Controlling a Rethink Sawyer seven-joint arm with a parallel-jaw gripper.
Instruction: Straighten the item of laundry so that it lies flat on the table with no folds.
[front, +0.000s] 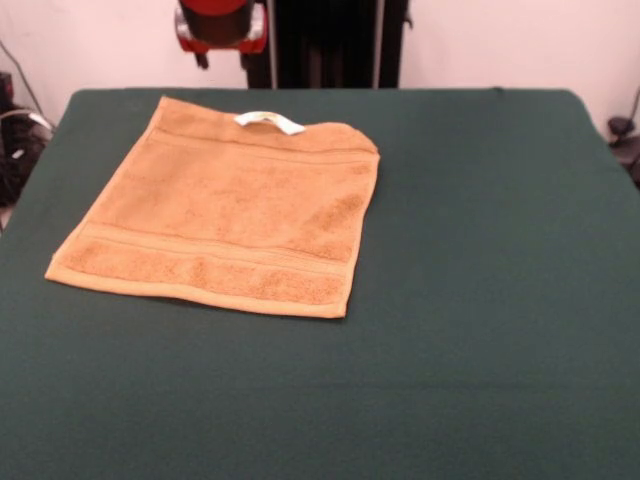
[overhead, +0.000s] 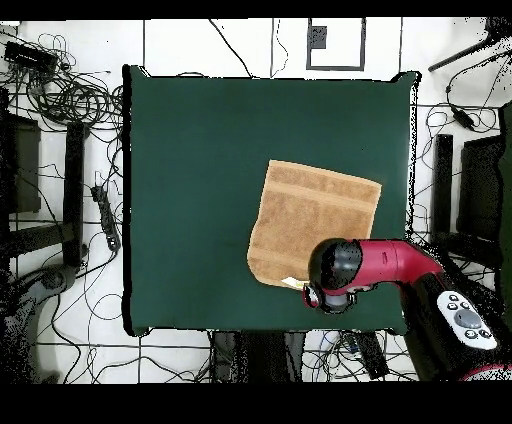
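You have the towel (front: 225, 215) lying on the worktop (front: 480, 250) close to the edge where the pedestal stands, toward one corner of that edge. It looks nearly flat already, though the corner by the white tag (front: 268, 122) seems rounded, perhaps tucked under. The end effector (overhead: 328, 296) hangs over that same pedestal-side edge, just above the tag end of the towel; it is released. The towel's long axis appears to run away from the pedestal, so any pull would probably go outward from that tucked corner.
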